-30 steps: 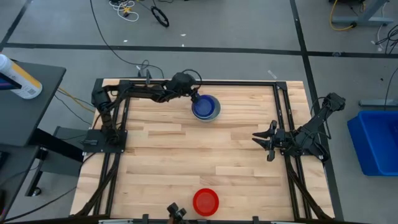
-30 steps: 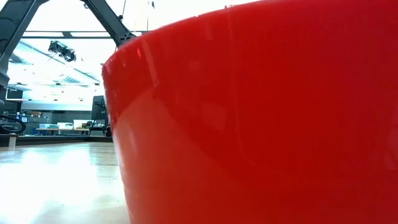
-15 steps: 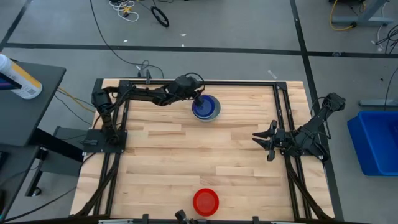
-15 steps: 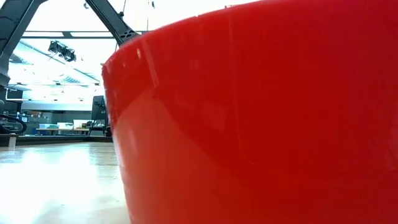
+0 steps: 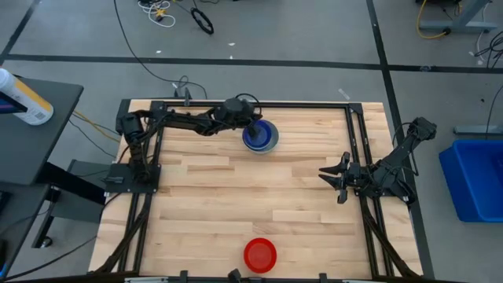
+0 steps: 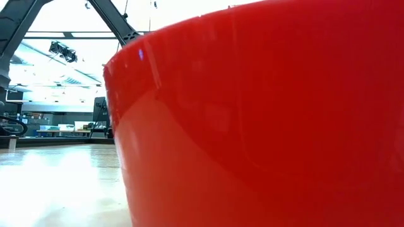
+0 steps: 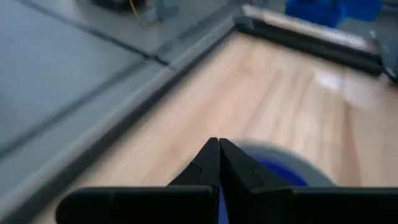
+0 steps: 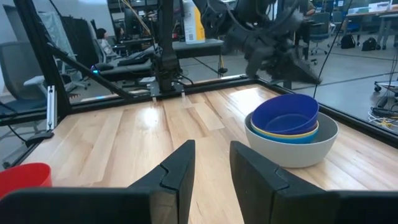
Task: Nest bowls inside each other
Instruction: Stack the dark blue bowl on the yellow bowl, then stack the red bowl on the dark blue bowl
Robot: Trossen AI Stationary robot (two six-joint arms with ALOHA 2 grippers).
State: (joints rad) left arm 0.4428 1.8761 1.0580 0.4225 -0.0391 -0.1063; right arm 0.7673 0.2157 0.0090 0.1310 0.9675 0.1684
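A stack of nested bowls [image 5: 260, 137] rests on the wooden table near its far edge. In the right wrist view the stack is a grey bowl [image 8: 292, 148] holding a light blue, a yellow and, on top, a dark blue bowl [image 8: 286, 114]. A red bowl [image 5: 260, 255] stands alone by the near edge and fills the low view [image 6: 252, 126]. My left gripper [image 5: 253, 125] hangs shut just above the far-left rim of the stack, apart from it [image 8: 311, 78]. At the table's right side my right gripper [image 5: 333, 174] waits open, nothing between its fingers [image 8: 211, 165].
Dark frame rails [image 5: 357, 149] run along the table's sides. Bare wood [image 5: 236, 196] lies between the stack and the red bowl. A blue bin [image 5: 479, 177] stands on the floor to the right. To the left, a bottle [image 5: 23, 98] stands on a black side table.
My left gripper has shifted a little toward the table's right edge, over the rim of the stack. The bowls have stayed where they were.
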